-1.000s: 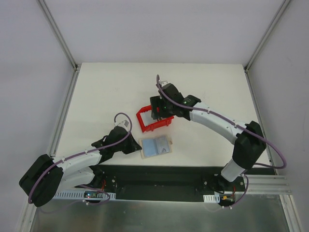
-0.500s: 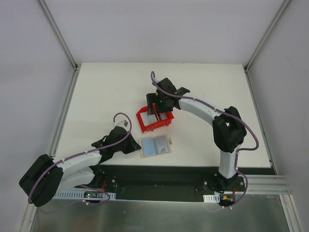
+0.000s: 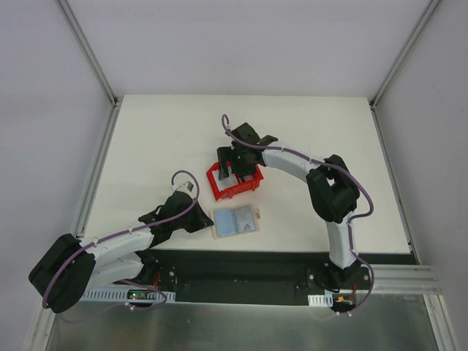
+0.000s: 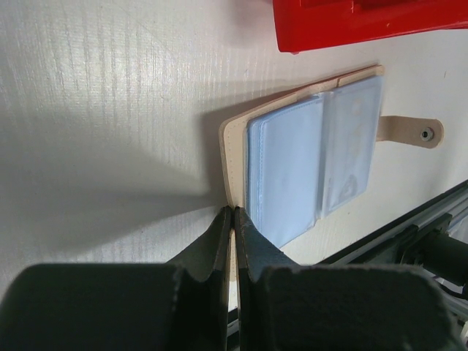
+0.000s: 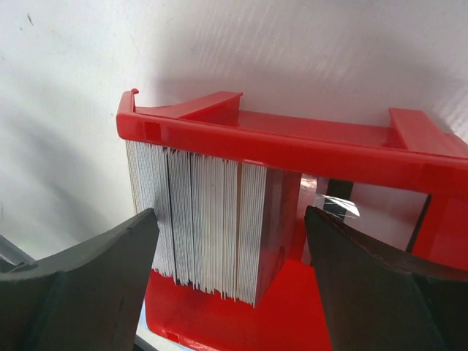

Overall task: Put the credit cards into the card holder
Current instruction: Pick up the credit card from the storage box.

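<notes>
The credit cards (image 5: 197, 227) stand on edge as a thick whitish stack in the left compartment of a red bin (image 5: 292, 142). My right gripper (image 5: 230, 216) is open, one finger on each side of the stack, seemingly not touching it. From above, the right gripper (image 3: 235, 167) hangs over the red bin (image 3: 227, 194). The card holder (image 4: 292, 161) lies open on the table, pale blue lining up, with its snap strap (image 4: 425, 134) pointing right. My left gripper (image 4: 232, 212) is shut, its tips at the holder's tan left edge. From above, the left gripper (image 3: 207, 223) sits just left of the card holder (image 3: 235, 221).
The red bin (image 4: 351, 22) stands just beyond the holder. A dark thing (image 5: 336, 197) shows in its right compartment. The black base rail (image 3: 241, 267) runs along the near table edge, right below the holder. White table stretches behind and to both sides.
My right arm has swung left and down over the bin's card stack, and its jaws have widened. The left arm and the card holder have not moved.
</notes>
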